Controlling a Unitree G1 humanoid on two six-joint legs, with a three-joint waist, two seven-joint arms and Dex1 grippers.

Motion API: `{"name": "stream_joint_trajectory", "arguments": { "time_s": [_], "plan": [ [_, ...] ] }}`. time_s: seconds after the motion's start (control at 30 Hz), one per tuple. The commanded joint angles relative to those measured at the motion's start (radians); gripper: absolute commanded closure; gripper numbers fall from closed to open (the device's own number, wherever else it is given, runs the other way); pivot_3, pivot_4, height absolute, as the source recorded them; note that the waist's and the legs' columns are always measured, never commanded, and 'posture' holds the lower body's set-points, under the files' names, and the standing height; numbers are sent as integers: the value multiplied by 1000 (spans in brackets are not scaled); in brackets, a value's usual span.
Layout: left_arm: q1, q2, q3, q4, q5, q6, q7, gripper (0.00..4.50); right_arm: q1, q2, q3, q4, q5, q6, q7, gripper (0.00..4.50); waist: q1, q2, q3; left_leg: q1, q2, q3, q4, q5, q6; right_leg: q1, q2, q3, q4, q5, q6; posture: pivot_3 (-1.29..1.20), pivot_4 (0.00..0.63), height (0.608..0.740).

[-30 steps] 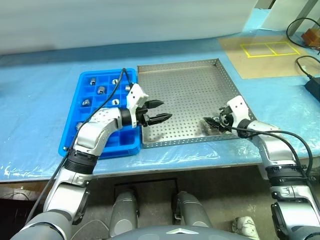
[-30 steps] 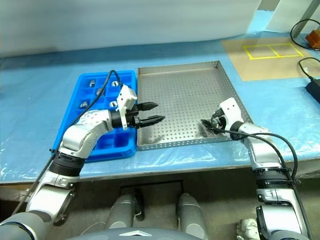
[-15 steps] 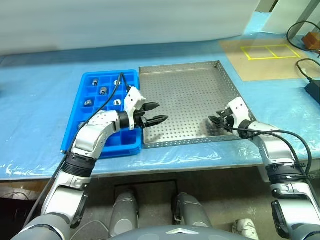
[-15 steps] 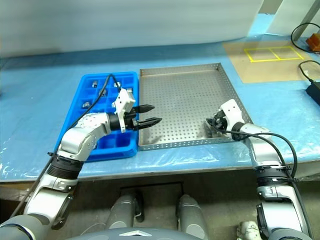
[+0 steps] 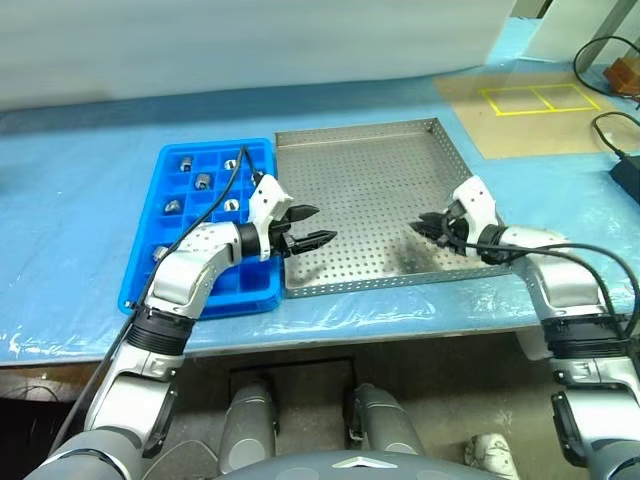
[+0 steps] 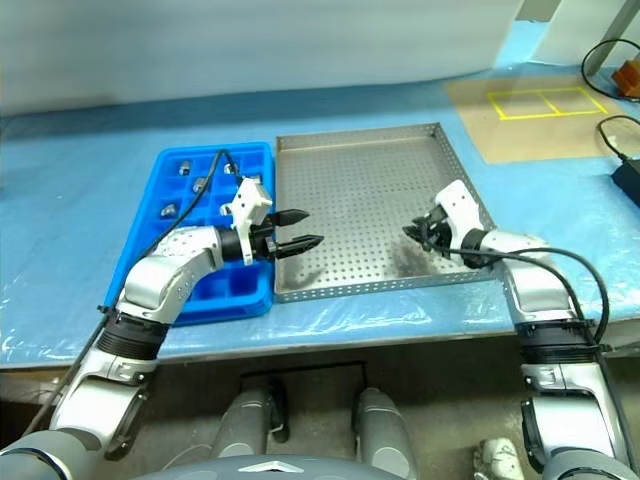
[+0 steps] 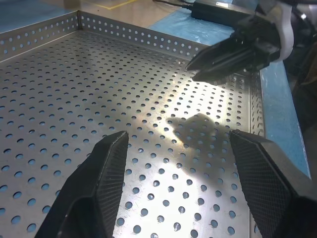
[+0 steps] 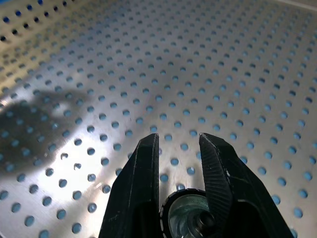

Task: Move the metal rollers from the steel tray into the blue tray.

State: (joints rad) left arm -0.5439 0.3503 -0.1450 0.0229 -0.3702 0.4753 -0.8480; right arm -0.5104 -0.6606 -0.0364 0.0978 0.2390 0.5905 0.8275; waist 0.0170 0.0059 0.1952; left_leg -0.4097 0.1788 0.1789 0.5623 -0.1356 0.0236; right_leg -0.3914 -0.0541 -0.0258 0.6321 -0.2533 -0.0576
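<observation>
The steel tray (image 5: 370,170) lies in the middle of the table, its perforated floor bare. My right gripper (image 5: 425,226) hovers just above the tray's near right part, shut on a metal roller (image 8: 190,218) that sits deep between its black fingers (image 8: 141,188). The blue tray (image 5: 160,285) adjoins the steel tray on the left, and several metal rollers (image 5: 203,181) rest in its far compartments. My left gripper (image 5: 315,226) stands open and level over the steel tray's left rim, holding nothing. In the left wrist view the right gripper (image 7: 223,54) shows across the tray.
A brown board with yellow taped squares (image 5: 535,98) lies at the far right. Black cables (image 5: 605,125) and a black box (image 5: 628,175) sit beside it. Light-blue sheeting (image 5: 80,200) covers the table around both trays.
My right gripper went from open to shut on a roller at the steel tray's near right corner, then rose and shifted slightly. The left arm stayed put.
</observation>
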Motion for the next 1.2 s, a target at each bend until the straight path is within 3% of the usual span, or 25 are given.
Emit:
{"name": "stream_joint_trajectory", "arguments": {
  "time_s": [0.03, 0.2, 0.4, 0.6, 0.8, 0.93, 1.2],
  "plan": [
    [3, -4, 11, -32, 3, -23, 8, 1070, -72, -32, -44, -29, 27, 19, 2, 3308, 1, 0, 0, 0, 0, 0, 0, 0, 0, 0, 0, 0, 0, 0, 0, -199, 150, 740],
    [5, 12, 52, -54, -19, -34, 3, 1070, -162, 52, -18, -132, 114, 104, -2, 3308, -3, 0, 0, 0, 0, 0, 0, 0, 0, 0, 0, 0, 0, 0, 0, -162, 150, 740],
    [9, 131, 200, -144, -92, 2, -10, 1070, -232, 245, 129, -122, 97, 80, -15, 3308, 9, 0, 0, -3, 3, 0, -2, 2, -4, -9, 2, -1, 6, -1, -3, -74, 150, 740],
    [188, 334, 370, -293, -134, 70, -18, 1070, -297, 383, 228, 28, 71, -12, 22, 3308, 35, 0, 0, -8, 2, 0, -2, 2, -4, -12, 1, -1, 6, -1, -3, 105, 150, 740],
    [476, 455, 540, -536, -250, 197, -42, 1070, -341, 461, 276, 106, 70, -61, 88, 3308, 82, -1, 1, -11, 2, -1, -4, 2, -5, -15, 0, -3, 4, -2, -3, 255, 150, 740],
    [618, 480, 629, -633, -290, 241, -27, 1070, -329, 477, 324, 113, 74, -65, 178, 3308, 118, -1, 1, -10, 2, -1, -6, 3, -6, -15, 0, -3, 4, -2, -2, 307, 150, 740],
    [651, 440, 625, -722, -345, 283, 89, 1070, -289, 505, 379, 60, 97, 34, 224, 3308, 170, -1, 1, -5, 1, -2, -13, 5, -10, -15, 0, -1, 5, -6, 5, 329, 150, 740]
  ]
}}
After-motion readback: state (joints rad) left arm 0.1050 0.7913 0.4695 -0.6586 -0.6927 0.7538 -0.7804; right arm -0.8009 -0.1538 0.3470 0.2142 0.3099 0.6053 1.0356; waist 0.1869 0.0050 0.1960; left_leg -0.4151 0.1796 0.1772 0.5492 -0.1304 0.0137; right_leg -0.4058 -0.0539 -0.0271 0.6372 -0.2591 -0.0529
